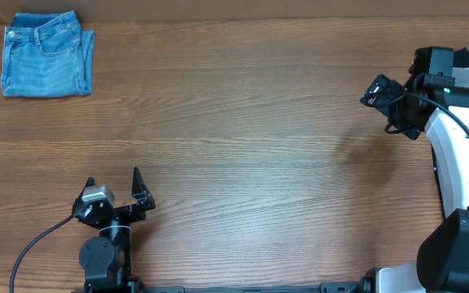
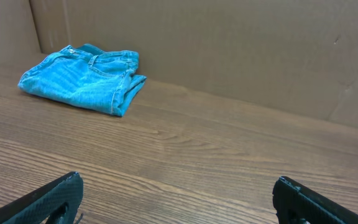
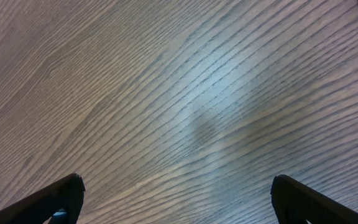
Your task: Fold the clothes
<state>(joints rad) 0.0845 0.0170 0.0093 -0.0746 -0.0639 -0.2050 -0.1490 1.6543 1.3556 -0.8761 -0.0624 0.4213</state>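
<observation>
The blue jeans (image 1: 47, 54) lie folded in a small neat pile at the far left corner of the tabletop (image 1: 259, 163). Nothing is touching them. In the left wrist view the jeans (image 2: 82, 78) sit close to a brown wall (image 2: 229, 43).

The left gripper (image 1: 113, 177) is at the near edge of the tabletop, well apart from the jeans. Its jaws are spread wide and hold nothing. The right gripper (image 1: 375, 89) is far off on the right side, above bare wood. Its jaws are spread wide too, with nothing in them.
</observation>
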